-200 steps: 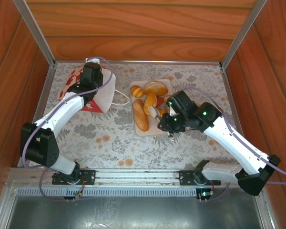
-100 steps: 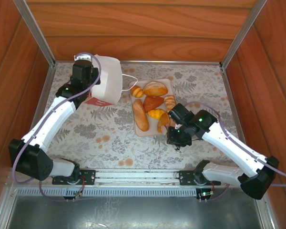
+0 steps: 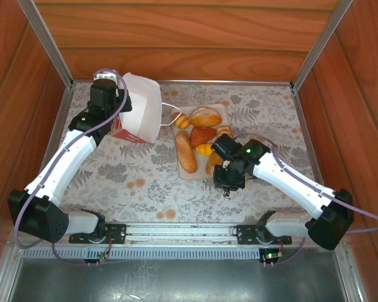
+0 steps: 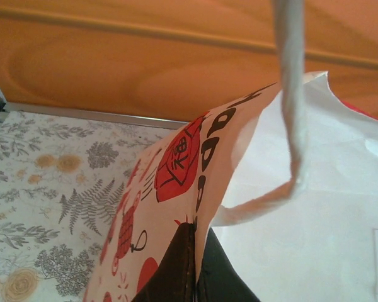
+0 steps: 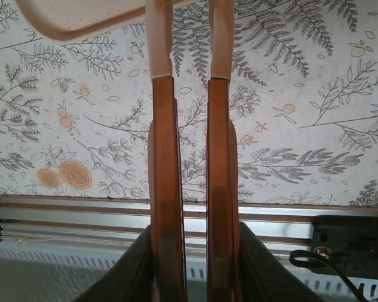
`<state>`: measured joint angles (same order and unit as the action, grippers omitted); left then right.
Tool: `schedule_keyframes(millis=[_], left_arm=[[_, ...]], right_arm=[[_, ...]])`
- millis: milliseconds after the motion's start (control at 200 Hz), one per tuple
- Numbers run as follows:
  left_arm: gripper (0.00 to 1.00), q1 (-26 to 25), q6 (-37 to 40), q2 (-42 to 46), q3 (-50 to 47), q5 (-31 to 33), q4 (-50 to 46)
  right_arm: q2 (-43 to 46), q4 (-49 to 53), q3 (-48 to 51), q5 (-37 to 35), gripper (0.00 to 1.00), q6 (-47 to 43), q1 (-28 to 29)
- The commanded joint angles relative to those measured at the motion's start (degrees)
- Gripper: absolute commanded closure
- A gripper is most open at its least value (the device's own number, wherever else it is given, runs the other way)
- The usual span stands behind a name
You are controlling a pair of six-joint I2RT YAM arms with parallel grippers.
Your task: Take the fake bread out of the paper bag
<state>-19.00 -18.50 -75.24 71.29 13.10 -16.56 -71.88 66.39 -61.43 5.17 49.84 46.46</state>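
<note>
From above, the left arm point(image 3: 69, 157) reaches to the far-left corner of the surface point(image 3: 132, 179), where the left jaws pinch the paper bag point(image 3: 143, 110), which is tilted. The fake bread point(image 3: 201, 133) lies on a beige tray point(image 3: 198, 175) mid-surface, just right of the bag. The right jaws hang over the tray's near-right edge.

At the left wrist, the dark jaws are clamped on the bag's point(image 4: 176, 163) printed wall, and a white cord handle point(image 4: 290, 94) loops beside it.

At the right wrist, the fingers point(image 5: 164, 126) hold brown tongs, their tips narrowly apart with nothing between them, above the floral surface point(image 5: 302, 94) by the tray's corner point(image 5: 82, 16).
</note>
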Motion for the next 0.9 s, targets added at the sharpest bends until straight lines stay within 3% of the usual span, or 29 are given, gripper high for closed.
schedule_keyframes(millis=[0,245,380,495,760,895], left_arm=[[1.00,0.55,-1.18,0.98,-0.36,-1.49,-0.50],[1.00,0.81,-1.43,0.62,-0.19,-1.93,-0.46],[1.00,0.90,-1.53,0.71,-0.18,-1.98,-0.32],[1.00,0.90,-1.65,0.60,-0.18,-2.29,-0.08],[1.00,0.90,-1.87,0.63,-0.27,-2.38,0.02],[1.00,0.91,-1.89,0.71,-0.44,-2.29,-0.03]], right_arm=[[-1.24,-0.62,-2.45,1.21,0.70,-0.87,-0.40],[-0.73,1.36,-5.66,1.77,0.60,-1.59,-0.40],[-0.72,1.78,-5.51,2.04,0.59,-1.68,-0.40],[-0.85,1.55,-5.36,2.53,0.63,-1.99,-0.40],[0.35,6.66,-6.16,0.77,0.84,-1.30,-0.31],[1.98,9.45,-6.50,-0.46,0.86,0.15,-0.14]])
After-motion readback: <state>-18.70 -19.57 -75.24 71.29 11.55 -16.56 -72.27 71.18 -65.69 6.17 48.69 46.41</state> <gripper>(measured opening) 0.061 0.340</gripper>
